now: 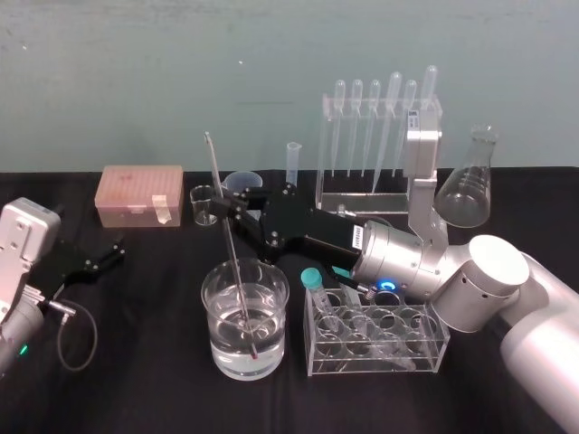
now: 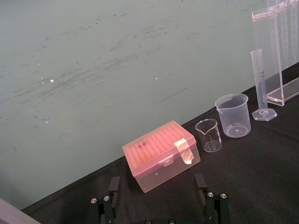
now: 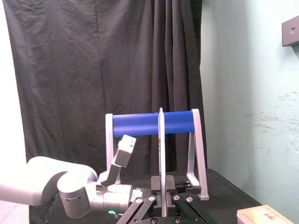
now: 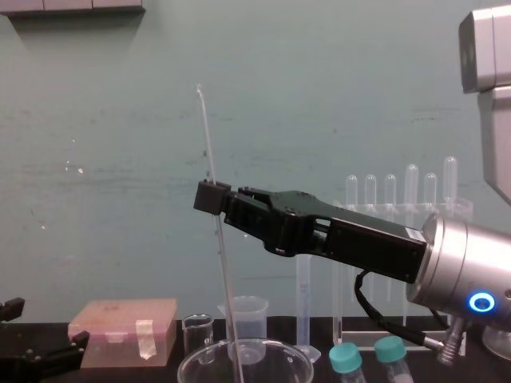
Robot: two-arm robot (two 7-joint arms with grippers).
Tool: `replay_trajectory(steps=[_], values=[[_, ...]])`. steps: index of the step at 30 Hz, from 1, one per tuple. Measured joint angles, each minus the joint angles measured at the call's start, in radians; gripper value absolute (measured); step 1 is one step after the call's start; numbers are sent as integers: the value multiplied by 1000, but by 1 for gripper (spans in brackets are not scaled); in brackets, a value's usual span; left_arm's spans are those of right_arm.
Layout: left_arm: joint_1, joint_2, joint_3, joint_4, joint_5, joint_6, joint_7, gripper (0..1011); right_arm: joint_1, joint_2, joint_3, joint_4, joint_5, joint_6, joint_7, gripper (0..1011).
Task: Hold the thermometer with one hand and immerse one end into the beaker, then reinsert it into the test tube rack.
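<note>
The thermometer (image 1: 222,194) is a long thin glass rod, leaning slightly, with its red bulb end down in the water of the beaker (image 1: 210,318). My right gripper (image 1: 226,211) is shut on the rod at mid-height, above and behind the beaker's rim. The chest view shows the same pinch, with the right gripper (image 4: 209,196) on the thermometer (image 4: 206,136) over the beaker (image 4: 192,369). In the right wrist view the thermometer (image 3: 160,140) rises from between the fingers. The test tube rack (image 1: 425,108), a tall clear frame holding several pipettes, stands at the back right. My left gripper (image 1: 115,250) rests open at the left.
A pink tip box (image 1: 140,194), a tiny glass beaker (image 1: 203,204), a plastic spouted beaker (image 1: 240,183) and a graduated cylinder (image 1: 293,163) line the back. A flask (image 1: 469,185) stands far right. A low tube holder (image 1: 375,334) with capped tubes sits right of the beaker.
</note>
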Motion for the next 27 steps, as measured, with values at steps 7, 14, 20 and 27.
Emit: replay_trajectory(steps=[7,14,20,27], values=[[0,0,0,0,0,0,0,1008,-2,1,0,-2,0,3,-1,55],[0,0,0,0,0,0,0,1008,-4,1,-1,-2,0,4,-1,55],[0,0,0,0,0,0,0,1008,-4,1,-1,-2,2,4,-1,55],[0,0,0,0,0,0,0,1008,-3,1,0,0,3,3,-1,55]])
